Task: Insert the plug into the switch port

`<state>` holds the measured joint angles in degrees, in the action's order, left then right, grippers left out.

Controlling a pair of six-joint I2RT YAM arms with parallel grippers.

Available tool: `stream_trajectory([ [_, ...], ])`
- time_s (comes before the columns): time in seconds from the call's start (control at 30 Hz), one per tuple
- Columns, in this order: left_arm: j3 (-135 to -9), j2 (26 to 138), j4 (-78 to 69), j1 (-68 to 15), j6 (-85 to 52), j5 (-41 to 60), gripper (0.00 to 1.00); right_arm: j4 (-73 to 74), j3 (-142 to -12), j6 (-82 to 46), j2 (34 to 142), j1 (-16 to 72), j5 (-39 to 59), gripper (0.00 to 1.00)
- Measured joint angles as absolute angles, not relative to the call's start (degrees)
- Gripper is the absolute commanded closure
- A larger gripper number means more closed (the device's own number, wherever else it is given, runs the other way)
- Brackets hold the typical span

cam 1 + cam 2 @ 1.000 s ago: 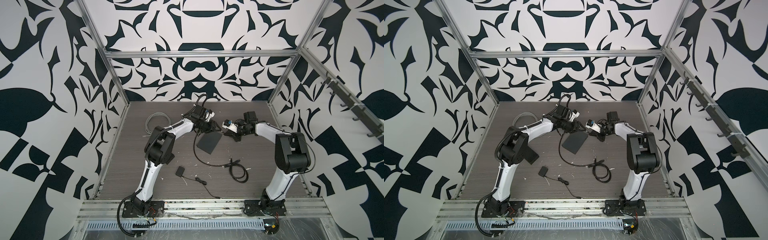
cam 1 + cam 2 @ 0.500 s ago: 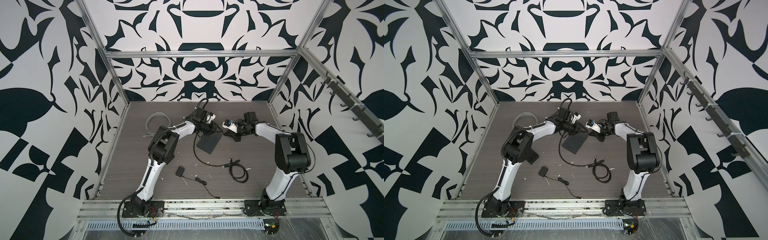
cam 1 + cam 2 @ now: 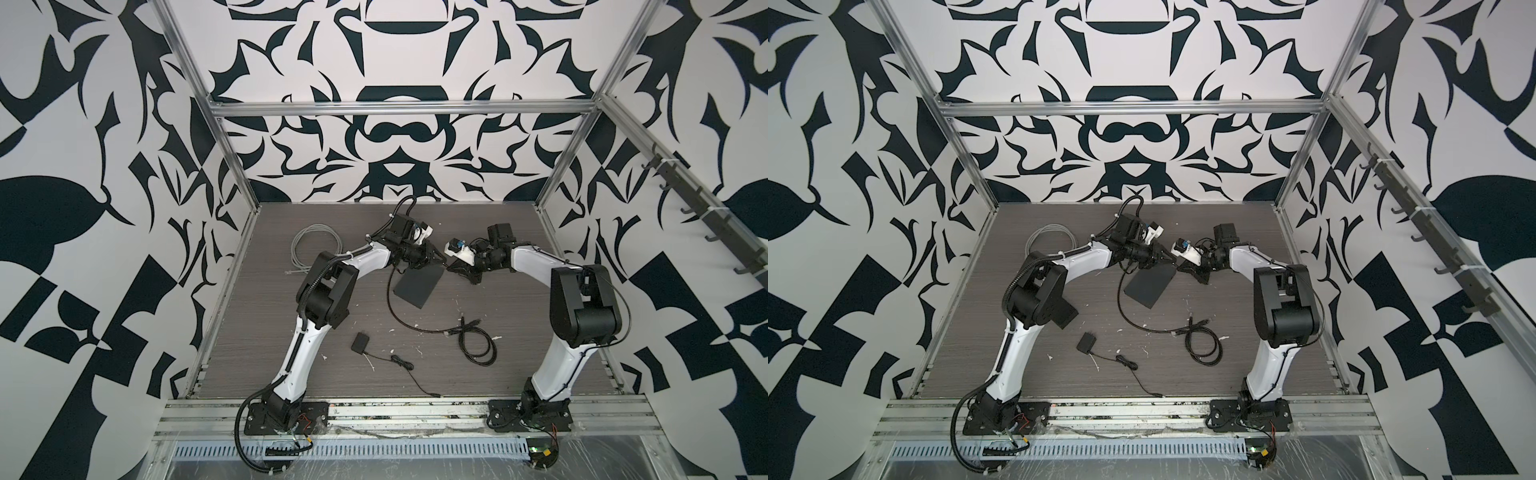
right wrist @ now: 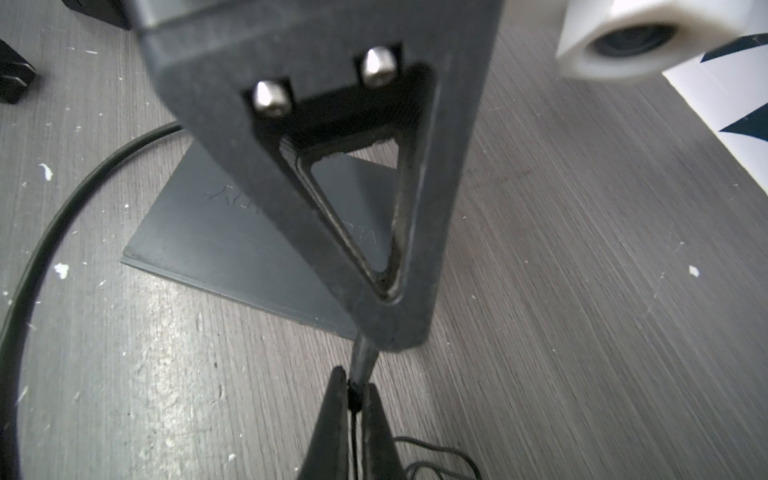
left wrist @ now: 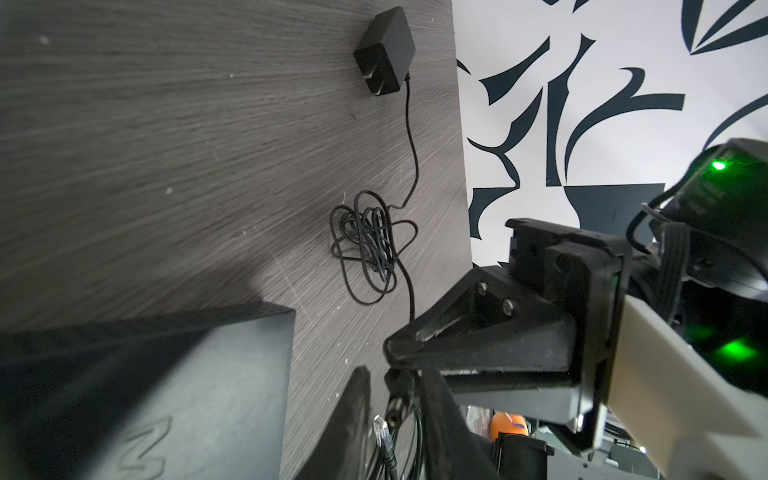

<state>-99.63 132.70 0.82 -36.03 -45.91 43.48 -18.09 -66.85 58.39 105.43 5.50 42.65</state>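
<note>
My right gripper (image 4: 355, 384) is clamped on the thin cable (image 4: 354, 415) just behind the barrel plug (image 4: 365, 353), low in the middle of the right wrist view. My left gripper (image 5: 395, 388) brackets that plug. Its jaws are narrow, with a sliver of gap showing on one side, so I judge the plug not yet gripped. In both top views the plug sits at the centre, just above the upper right corner of the switch (image 3: 415, 284).

If my right gripper lets go before my left bites, the plug drops beside the switch. Held only by its cord, it may also swivel and get pinched crooked. The cable's tangle toward the power adapter (image 5: 384, 54) could tug. I see no port, so I cannot judge alignment.

Compared with a second ago, my left gripper has moved only slightly in the top views, and its jaws have narrowed. The right gripper and switch sit unchanged.
</note>
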Motion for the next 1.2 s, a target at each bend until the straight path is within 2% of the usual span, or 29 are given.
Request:
stream_trajectory([
  [0.47,-99.63,132.75,0.43,-36.14,-46.50,44.31,0.84,-17.89,-66.85,57.32,105.43,5.67,42.63,1.00],
  [0.67,-99.63,132.75,0.40,-36.29,-46.50,44.47,0.91,-17.89,-66.85,56.82,105.47,5.72,42.37,1.00],
  [0.77,-99.63,132.75,0.43,-36.29,-46.54,44.51,0.92,-17.85,-66.85,56.36,105.47,5.72,42.26,0.94],
  [0.83,-99.63,132.77,0.40,-36.29,-46.57,44.49,0.93,-17.67,-66.85,55.59,105.45,5.72,42.19,0.84],
  [0.93,-99.63,132.77,0.34,-36.29,-46.87,44.51,0.93,-15.99,-65.80,54.70,105.38,5.54,42.30,0.75],
  [1.03,-99.63,132.77,-0.23,-36.27,-47.66,44.75,0.93,-12.64,-61.60,53.41,104.18,4.51,44.23,0.71],
  [1.2,-99.57,132.77,-2.24,-36.05,-49.25,45.36,0.93,-7.44,-57.43,50.24,102.08,1.85,49.12,0.69],
])
